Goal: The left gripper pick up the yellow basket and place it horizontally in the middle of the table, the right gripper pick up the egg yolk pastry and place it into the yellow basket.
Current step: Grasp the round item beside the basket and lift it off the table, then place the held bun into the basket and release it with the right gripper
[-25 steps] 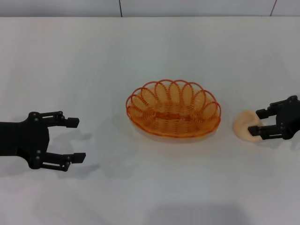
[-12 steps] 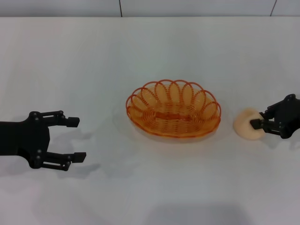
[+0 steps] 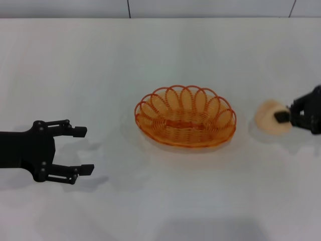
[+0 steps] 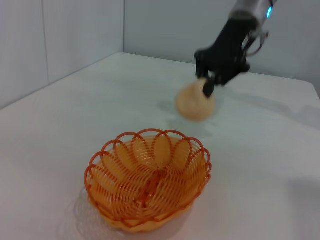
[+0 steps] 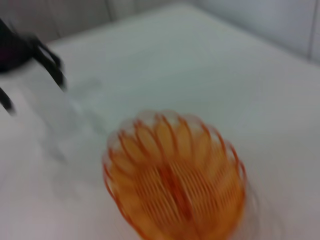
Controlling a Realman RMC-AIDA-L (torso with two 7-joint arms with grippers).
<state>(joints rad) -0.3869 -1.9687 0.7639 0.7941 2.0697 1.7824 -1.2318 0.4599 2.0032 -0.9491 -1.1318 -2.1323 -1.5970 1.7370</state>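
My right gripper point(image 3: 287, 117) is at the right edge of the table point(image 3: 160, 55), its fingers pinched on the egg yolk pastry point(image 3: 271, 117). In the left wrist view the same claw point(image 4: 209, 82) grips the top of the pastry point(image 4: 195, 104), which hangs tilted above its own faint shadow on the white surface, so it looks lifted clear of the tabletop. The pastry is a pale peach, rounded lump, just to the right of the yellow basket point(image 3: 185, 116) and apart from it.

The basket sits in the middle of the table, resting on its base with its long side running left to right. Its scalloped wire rim faces up and nothing lies inside it; the left wrist view point(image 4: 148, 178) shows the spiral base bare. From my right wrist the basket point(image 5: 175, 177) appears blurred but close below.

My left gripper point(image 3: 62, 152) hovers low over the near left part of the table, well apart from the basket. Its two fingers are spread wide and point toward the basket with nothing between them. The right wrist view catches it point(image 5: 32, 62) as a dark shape beyond the basket.
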